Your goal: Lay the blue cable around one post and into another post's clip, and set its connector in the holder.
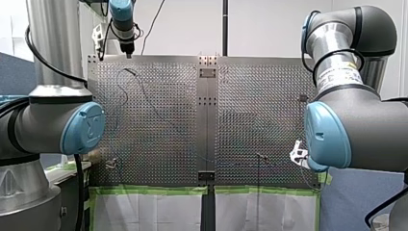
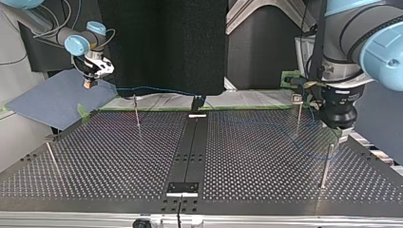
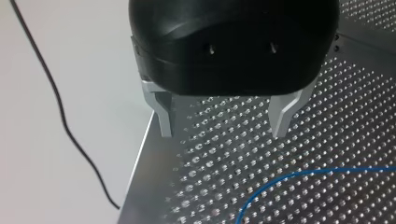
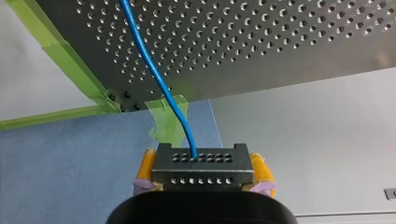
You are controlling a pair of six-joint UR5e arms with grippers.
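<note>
Sitting clamped in my right gripper is the connector.

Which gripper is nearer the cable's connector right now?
Right. My right gripper is shut on the connector, just off the table's taped corner. My left gripper hangs open over another table edge, only blue cable ahead of it.

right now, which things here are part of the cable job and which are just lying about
For the job: blue cable; its connector, gripped in my right hand; posts; my open left hand.
Lying about: green tape; thin black wire; blue sheet.
</note>
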